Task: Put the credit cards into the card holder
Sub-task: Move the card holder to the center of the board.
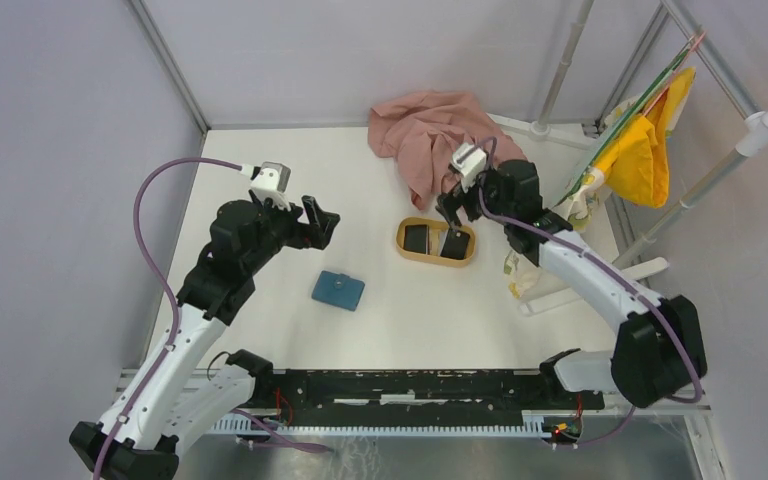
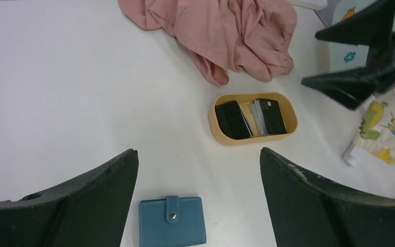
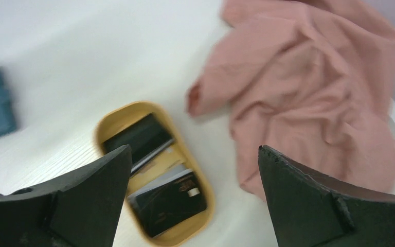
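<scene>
The teal-blue card holder (image 1: pixel 338 290) lies closed on the white table; it also shows in the left wrist view (image 2: pixel 172 222) with its snap shut. Two black credit cards (image 1: pixel 417 238) (image 1: pixel 454 245) lie in the oval tan tray (image 1: pixel 436 258); they show in the left wrist view (image 2: pixel 232 120) (image 2: pixel 273 117) and the right wrist view (image 3: pixel 171 202). My left gripper (image 1: pixel 322 222) is open and empty, up and left of the card holder. My right gripper (image 1: pixel 452 212) is open and empty, hovering over the tray's far rim.
A crumpled pink cloth (image 1: pixel 430 135) lies behind the tray. A yellow bag (image 1: pixel 645 150) hangs from a white pipe rack (image 1: pixel 730 160) at the right. A small printed cloth item (image 2: pixel 383 134) lies to the right of the tray.
</scene>
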Tool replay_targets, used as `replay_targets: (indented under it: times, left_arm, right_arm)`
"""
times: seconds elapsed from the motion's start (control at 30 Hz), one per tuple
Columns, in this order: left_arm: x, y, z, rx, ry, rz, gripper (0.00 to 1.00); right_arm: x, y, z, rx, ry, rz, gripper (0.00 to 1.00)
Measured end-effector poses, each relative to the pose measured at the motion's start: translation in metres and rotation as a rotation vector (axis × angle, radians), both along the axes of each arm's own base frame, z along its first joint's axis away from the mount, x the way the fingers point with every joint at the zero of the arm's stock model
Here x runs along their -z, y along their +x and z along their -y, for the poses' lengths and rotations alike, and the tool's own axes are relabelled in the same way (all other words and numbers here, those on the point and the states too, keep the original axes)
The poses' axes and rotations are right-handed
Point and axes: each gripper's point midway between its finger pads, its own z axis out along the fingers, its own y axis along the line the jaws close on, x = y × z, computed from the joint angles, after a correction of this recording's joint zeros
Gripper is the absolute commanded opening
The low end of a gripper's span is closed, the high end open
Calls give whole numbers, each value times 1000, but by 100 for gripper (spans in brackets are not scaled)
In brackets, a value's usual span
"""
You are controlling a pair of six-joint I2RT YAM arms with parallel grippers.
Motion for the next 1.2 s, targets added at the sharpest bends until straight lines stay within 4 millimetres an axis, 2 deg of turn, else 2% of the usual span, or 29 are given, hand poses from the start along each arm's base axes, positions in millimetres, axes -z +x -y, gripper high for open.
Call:
replay_targets:
  times: [0.17,0.23,0.3,0.4,0.5,0.6,0.7,0.87,0.9,1.0,1.2]
  left_arm:
    - [4,2,1,-1,4,-12,93]
    - [9,5,3,1,3,-34,93]
    - [18,8,9,8,-17,-80,89]
    - [36,11,23,32,-81,-162,88]
    - [72,5,34,42,-164,-262,89]
    - [121,-12,29,-6,-205,-384,88]
    - [153,-25,14,-110,-216,-461,88]
    - [158,-22,-10,-288,-254,-460,86]
    - [159,-21,-13,-321,-261,-464,82]
    - [176,-21,-22,-412,-248,-528,70]
    - [217,-35,-31,-508,-123,-694,70]
  right_arm:
    - [16,-87,-20,-376,47,42,98]
    - [27,-117,-16,-453,69,65,98]
    - [38,-131,-3,-466,68,83,98]
    - [50,-138,13,-457,41,103,98]
    - [61,-144,18,-474,5,83,98]
    - [74,-149,21,-494,-21,14,98]
    - [84,-151,23,-506,-40,-47,98]
    - [95,-155,26,-504,-59,-96,98]
    - [97,-155,27,-501,-61,-102,98]
    - [99,-154,29,-494,-73,-105,98]
    - [100,-153,30,-488,-82,-103,98]
